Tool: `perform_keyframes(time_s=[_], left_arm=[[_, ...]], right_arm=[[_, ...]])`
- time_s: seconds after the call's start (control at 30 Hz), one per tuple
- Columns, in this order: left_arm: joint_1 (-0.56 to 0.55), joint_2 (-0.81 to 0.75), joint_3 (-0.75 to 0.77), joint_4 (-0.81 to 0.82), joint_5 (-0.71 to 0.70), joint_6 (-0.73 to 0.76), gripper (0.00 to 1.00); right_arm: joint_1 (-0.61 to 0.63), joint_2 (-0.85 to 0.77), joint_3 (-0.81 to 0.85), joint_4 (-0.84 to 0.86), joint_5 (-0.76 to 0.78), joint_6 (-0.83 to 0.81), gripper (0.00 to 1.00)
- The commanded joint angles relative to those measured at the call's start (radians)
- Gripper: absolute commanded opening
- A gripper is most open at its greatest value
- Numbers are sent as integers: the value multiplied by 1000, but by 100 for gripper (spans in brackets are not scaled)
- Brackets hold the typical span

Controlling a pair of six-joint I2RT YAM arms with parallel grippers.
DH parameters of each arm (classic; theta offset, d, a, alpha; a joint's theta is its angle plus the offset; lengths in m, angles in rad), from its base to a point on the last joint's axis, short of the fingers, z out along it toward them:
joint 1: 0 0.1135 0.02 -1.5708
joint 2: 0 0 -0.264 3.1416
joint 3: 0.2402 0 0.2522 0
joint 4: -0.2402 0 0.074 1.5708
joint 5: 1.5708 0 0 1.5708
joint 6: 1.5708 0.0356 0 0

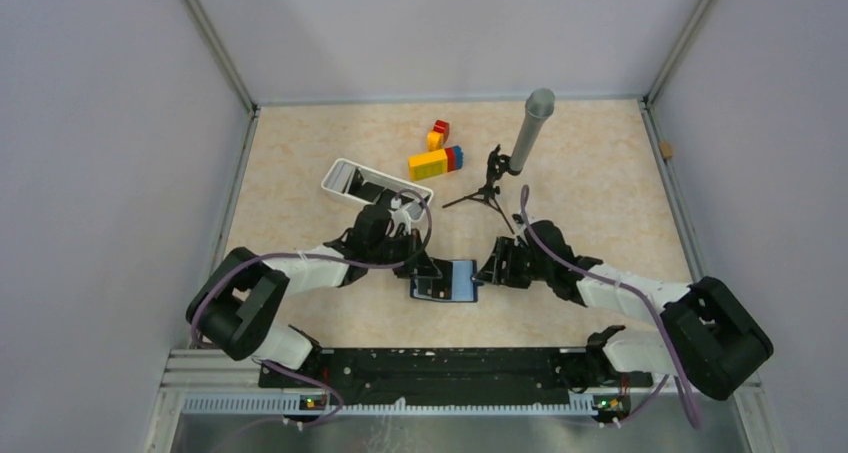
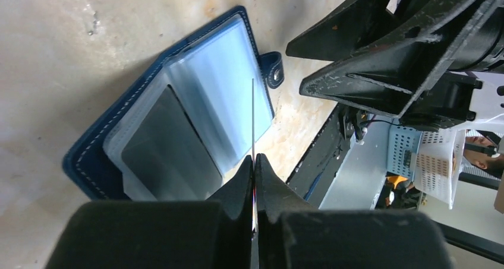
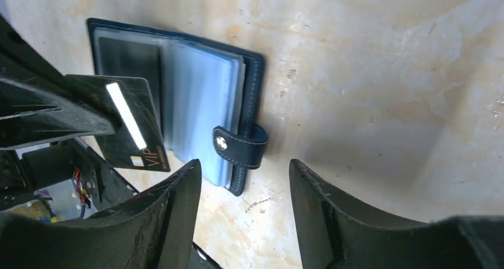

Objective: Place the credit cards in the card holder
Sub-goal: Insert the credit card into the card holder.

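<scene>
The navy card holder (image 1: 448, 281) lies open on the table between the two grippers, its clear pockets facing up. One dark credit card (image 2: 169, 147) sits in a left-hand pocket (image 3: 128, 58). My left gripper (image 2: 254, 160) is shut on another black credit card (image 3: 128, 126), which shows edge-on (image 2: 252, 114) in the left wrist view. That card hangs just above the holder's near edge. My right gripper (image 3: 245, 169) stands open with nothing between its fingers, just right of the holder's snap strap (image 3: 241, 144).
A white tray (image 1: 340, 173) stands behind the left arm. Coloured toy blocks (image 1: 437, 159) and a grey microphone (image 1: 530, 128) on a small black tripod (image 1: 488, 191) are at the back. The metal rail (image 1: 440, 373) runs along the near edge.
</scene>
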Motion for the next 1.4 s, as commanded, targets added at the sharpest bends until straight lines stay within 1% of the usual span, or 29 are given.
perform_keyframes(time_s=[0.0, 0.1, 0.23, 0.37, 0.63, 0.73, 0.8, 0.97, 1.17, 1.37], left_arm=[[19, 18, 37, -9, 35, 51, 0], [32, 20, 37, -34, 37, 60, 0], [63, 6, 23, -58, 34, 65, 0], [85, 1, 19, -79, 43, 71, 0], [97, -4, 18, -119, 56, 68, 0], [97, 7, 10, -104, 67, 58, 0], [98, 17, 1, -78, 83, 42, 0], [98, 40, -16, -9, 109, 7, 0], [103, 95, -13, -4, 117, -11, 0], [118, 98, -23, -1, 95, -18, 0]], right_arm=[[11, 66, 9, 93, 24, 39, 54], [11, 100, 18, 110, 17, 42, 51], [11, 134, 23, 135, 4, 46, 49], [11, 158, 28, 131, -7, 54, 44], [12, 155, 33, 66, 25, 49, 29], [12, 164, 36, 55, 42, 54, 21], [12, 173, 37, 49, 46, 55, 18], [13, 177, 41, 26, 68, 55, 17], [12, 171, 53, -14, 98, 50, 17], [12, 172, 52, -20, 106, 54, 16]])
